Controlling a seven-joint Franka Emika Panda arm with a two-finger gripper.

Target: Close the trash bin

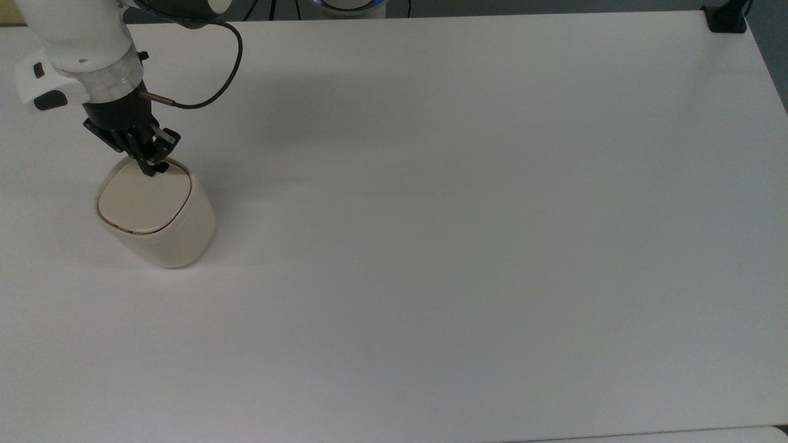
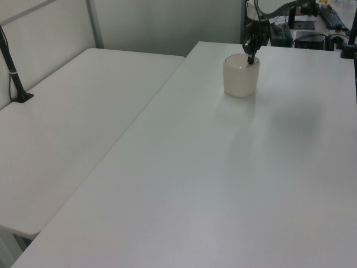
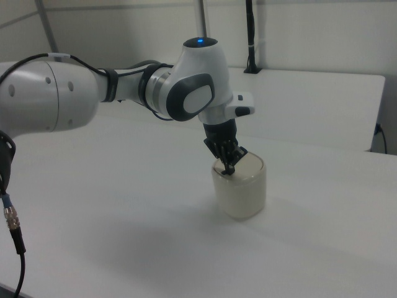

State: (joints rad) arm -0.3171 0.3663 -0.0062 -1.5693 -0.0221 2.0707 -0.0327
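Observation:
The cream-beige trash bin (image 1: 161,232) stands upright near the top view's left edge, its flat lid (image 1: 143,200) lying level on the rim with a thin dark seam around it. My gripper (image 1: 149,170) points down with its fingers shut together, tips touching the lid's far edge. In the left view the trash bin (image 2: 240,78) sits far back on the table with the gripper (image 2: 249,57) pressing on top. In the right view the gripper (image 3: 228,170) rests on the trash bin (image 3: 240,191) at the rim.
The white table (image 1: 468,234) stretches wide to the top view's right. A black clamp (image 1: 726,19) sits at its far right corner. A second white table (image 2: 72,123) adjoins in the left view's left, with a black post (image 2: 14,78).

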